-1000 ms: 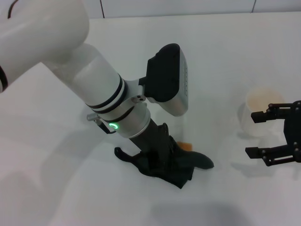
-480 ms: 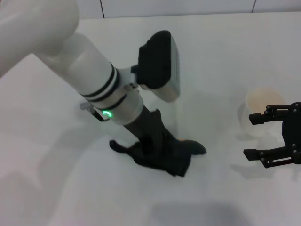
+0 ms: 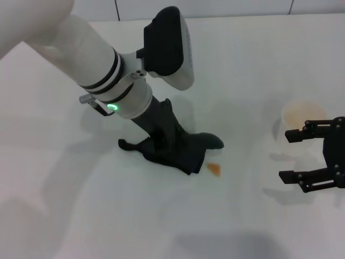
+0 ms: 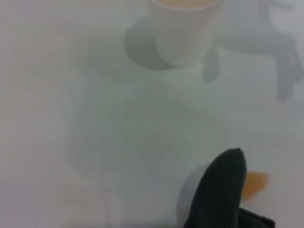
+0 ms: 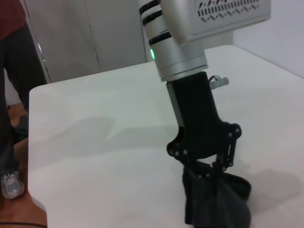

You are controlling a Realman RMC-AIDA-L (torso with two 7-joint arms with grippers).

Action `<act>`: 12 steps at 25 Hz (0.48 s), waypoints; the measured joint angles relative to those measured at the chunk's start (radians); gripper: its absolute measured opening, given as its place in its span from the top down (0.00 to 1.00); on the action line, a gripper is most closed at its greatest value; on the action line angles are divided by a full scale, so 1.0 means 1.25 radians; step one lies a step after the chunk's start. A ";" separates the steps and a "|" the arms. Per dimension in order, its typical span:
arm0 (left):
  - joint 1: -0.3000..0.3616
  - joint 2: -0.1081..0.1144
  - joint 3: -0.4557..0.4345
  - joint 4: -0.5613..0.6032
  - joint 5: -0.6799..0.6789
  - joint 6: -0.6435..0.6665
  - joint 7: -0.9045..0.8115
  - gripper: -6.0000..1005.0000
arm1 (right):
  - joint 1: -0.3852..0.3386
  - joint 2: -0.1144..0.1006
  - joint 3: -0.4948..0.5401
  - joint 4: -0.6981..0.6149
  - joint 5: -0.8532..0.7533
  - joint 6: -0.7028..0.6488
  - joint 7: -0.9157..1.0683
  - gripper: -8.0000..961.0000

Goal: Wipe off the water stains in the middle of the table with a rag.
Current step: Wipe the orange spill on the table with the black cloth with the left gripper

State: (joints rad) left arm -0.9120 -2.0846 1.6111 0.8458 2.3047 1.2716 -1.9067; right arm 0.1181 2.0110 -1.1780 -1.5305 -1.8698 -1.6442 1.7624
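The left gripper [image 3: 171, 144] has dragged the rag [image 3: 178, 152] back toward the robot's left, baring the stain [image 3: 214, 169], which the cloth covered half a second ago. One rag, one stain, one cup [image 3: 299, 127]. The rag is dark charcoal, crumpled, its long axis running left to right, with a rounded tip toward the cup. The left claw pinches it against the table [image 3: 242, 65]. The stain, small and amber, lies just beside the rag's right edge. The right gripper [image 3: 310, 156] hangs spread near the cup.

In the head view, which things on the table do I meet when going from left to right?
rag → water stains → cup → right claw
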 joint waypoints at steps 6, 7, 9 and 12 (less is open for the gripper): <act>-0.011 -0.006 0.026 0.000 -0.019 -0.022 0.000 0.90 | 0.000 0.000 0.000 -0.001 0.000 -0.003 0.000 0.14; -0.011 -0.006 0.038 -0.001 -0.030 -0.027 0.000 0.90 | 0.000 0.000 0.000 -0.001 0.000 -0.004 0.000 0.14; -0.011 -0.006 0.065 -0.002 -0.057 -0.036 0.000 0.90 | 0.000 0.000 0.002 -0.001 0.001 -0.006 0.000 0.14; -0.008 -0.007 0.100 -0.003 -0.079 -0.051 0.001 0.90 | 0.000 0.000 0.003 -0.001 0.001 -0.007 0.000 0.14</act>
State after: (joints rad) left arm -0.9222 -2.0927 1.7361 0.8421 2.2063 1.2080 -1.9059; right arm 0.1181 2.0110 -1.1738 -1.5321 -1.8683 -1.6533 1.7624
